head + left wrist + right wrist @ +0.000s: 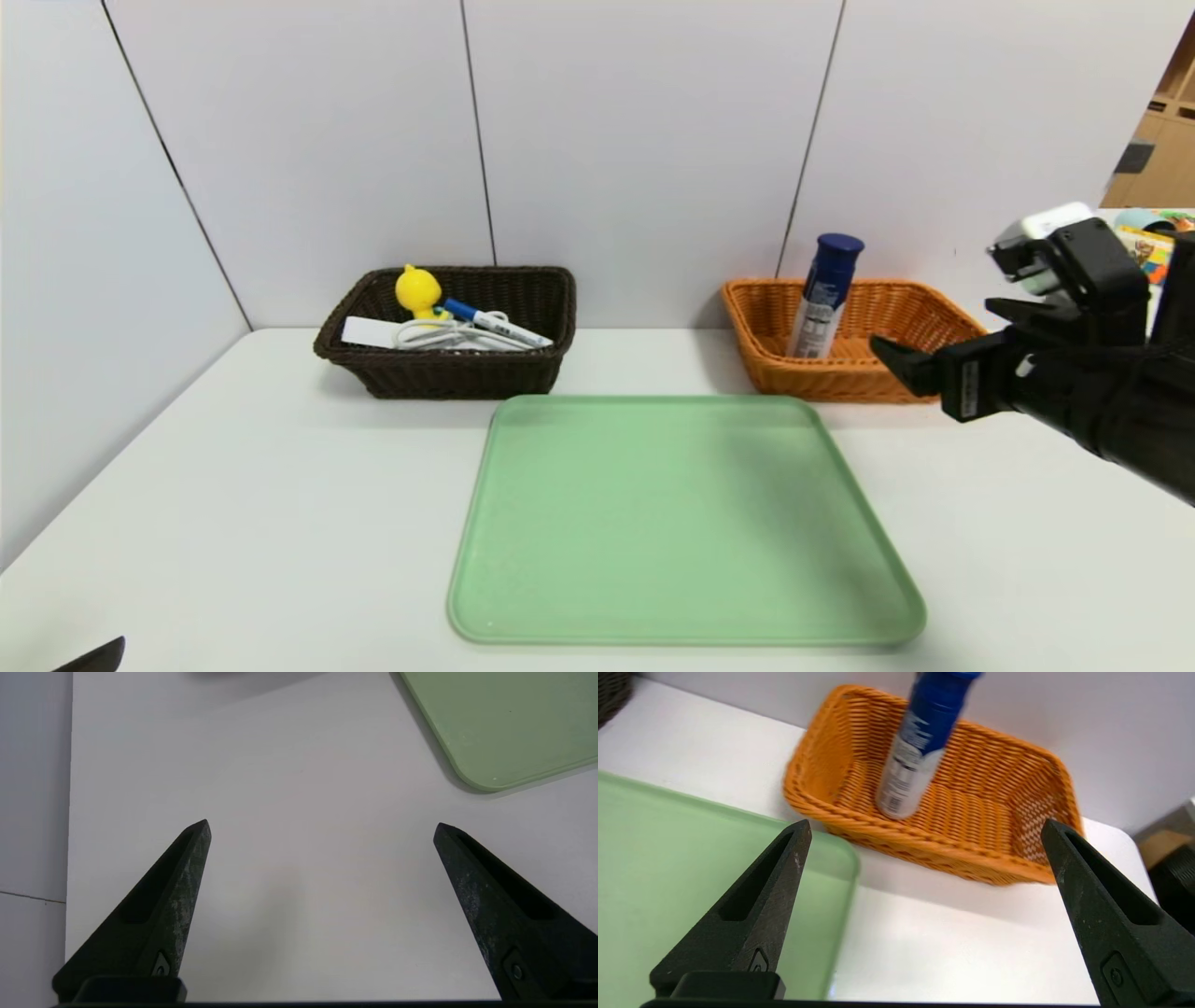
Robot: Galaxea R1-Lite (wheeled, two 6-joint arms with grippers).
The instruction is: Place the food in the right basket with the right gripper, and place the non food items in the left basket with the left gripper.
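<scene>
- Can (pixel 823 297) upright in orange basket (pixel 920 322), far right: food done.
- Strip (pixel 373 332), duck (pixel 416 291), marker (pixel 495 324) in dark basket (pixel 448 373), far left: done.
- Tray (pixel 681 523) bare; nothing appears left.
- R gripper (pixel 924 828) and L gripper (pixel 322 826): fingers apart, empty.

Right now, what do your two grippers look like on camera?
Both have two long, black, pointed fingers with slotted recesses and scuffed, greyish inner faces. The right gripper sits on a bulky black wrist topped by a white-grey box. The left gripper shows only its fingers.
</scene>
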